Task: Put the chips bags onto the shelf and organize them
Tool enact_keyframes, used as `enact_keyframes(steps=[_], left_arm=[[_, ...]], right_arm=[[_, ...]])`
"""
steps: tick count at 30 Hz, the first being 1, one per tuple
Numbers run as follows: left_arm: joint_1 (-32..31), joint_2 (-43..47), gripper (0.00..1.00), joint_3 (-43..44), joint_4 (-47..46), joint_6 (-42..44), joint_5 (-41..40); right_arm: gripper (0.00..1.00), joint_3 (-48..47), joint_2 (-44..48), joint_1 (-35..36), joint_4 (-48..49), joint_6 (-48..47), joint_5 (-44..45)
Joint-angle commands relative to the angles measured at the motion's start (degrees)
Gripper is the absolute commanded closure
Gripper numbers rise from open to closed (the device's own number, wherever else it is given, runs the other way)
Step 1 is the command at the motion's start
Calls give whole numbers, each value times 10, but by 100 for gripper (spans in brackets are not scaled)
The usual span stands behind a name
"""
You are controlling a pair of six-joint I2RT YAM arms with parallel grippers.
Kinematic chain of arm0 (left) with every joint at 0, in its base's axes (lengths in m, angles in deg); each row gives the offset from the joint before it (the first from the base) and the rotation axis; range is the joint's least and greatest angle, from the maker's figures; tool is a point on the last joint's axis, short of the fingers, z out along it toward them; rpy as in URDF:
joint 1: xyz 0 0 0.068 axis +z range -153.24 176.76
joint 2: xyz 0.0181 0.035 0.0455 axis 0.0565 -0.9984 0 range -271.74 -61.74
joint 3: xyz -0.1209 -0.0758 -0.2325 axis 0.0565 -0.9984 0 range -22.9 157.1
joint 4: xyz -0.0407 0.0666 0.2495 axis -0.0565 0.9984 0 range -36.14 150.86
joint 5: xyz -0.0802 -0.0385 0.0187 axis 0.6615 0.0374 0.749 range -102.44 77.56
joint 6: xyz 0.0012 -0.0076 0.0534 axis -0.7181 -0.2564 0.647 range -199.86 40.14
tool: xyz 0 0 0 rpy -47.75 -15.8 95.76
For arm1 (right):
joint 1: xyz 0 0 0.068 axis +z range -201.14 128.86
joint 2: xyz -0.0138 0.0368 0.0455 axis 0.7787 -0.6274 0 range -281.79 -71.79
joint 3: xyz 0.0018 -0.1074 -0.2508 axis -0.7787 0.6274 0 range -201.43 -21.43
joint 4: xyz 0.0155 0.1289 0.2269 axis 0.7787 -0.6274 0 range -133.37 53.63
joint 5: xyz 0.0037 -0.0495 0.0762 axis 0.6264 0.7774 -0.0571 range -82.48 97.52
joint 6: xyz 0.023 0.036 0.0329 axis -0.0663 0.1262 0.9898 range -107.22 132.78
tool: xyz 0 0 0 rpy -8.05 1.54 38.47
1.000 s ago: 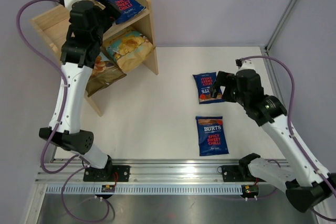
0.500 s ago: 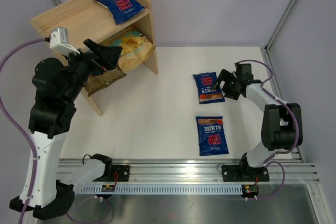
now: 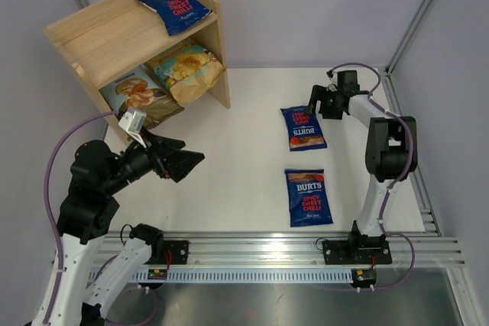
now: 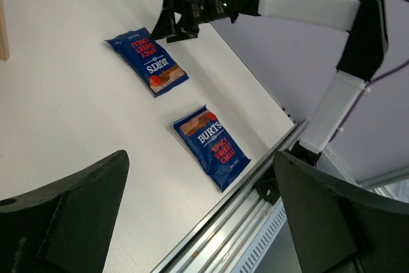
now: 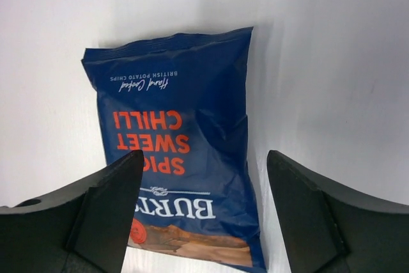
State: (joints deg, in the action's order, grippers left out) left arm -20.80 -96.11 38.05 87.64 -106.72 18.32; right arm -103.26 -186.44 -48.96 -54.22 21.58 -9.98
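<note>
The wooden shelf [image 3: 92, 40] stands at the far left. One dark blue Burts bag [image 3: 174, 7] lies on its top tier. The pale Cassava bag [image 3: 137, 97] and the tan-yellow Chips bag [image 3: 187, 70] sit in the lower tier. Two more Burts bags lie flat on the table, one farther [image 3: 306, 127] [image 4: 153, 68] [image 5: 182, 158] and one nearer [image 3: 309, 196] [image 4: 211, 145]. My left gripper [image 3: 187, 162] [image 4: 201, 222] is open and empty, high over the table's left side, pointing right. My right gripper [image 3: 319, 103] [image 5: 204, 222] is open and empty just above the farther bag's far end.
The white table [image 3: 229, 158] ends at a metal rail [image 3: 260, 246] along the near edge. Grey walls and frame posts [image 3: 416, 13] close the back and right. The right arm [image 4: 307, 4] stretches across the far right of the table.
My left arm has drawn back from the shelf and swung down to the near left, its gripper now pointing right. My right gripper has shifted toward the far end of the farther table bag.
</note>
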Motion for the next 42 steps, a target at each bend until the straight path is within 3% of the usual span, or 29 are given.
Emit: enact_keyframes(steps=[1,5,12,13,19,27,34,39,42], left_arm=[[-2,25,1,-18,16,43,65],[-2,61,1,-42,26,53,74],[-2,78,1,-96,20,35,75],[-2,84,1,-105,12,27,72],[-2,84,1,-183,-28,-18,-5],[-24,46,1,-263,-173,-84,-111],[-148,-26,1,-304,-349,-98,-256],[-181,-99,1,-304,-404,-80,-273],[-195,-116,1,-339,-468,-80,-293]], right_arm=[[16,-45,-38,-2,-60,-74,-25],[24,-58,-58,-1,-76,-74,-14],[65,-26,-42,-2,-50,-48,-42],[74,-17,-30,-1,-30,-42,-46],[91,82,61,5,90,61,-57],[94,198,177,40,183,286,15],[98,222,252,144,222,396,88],[98,228,309,212,217,459,135],[99,271,353,229,264,525,144]])
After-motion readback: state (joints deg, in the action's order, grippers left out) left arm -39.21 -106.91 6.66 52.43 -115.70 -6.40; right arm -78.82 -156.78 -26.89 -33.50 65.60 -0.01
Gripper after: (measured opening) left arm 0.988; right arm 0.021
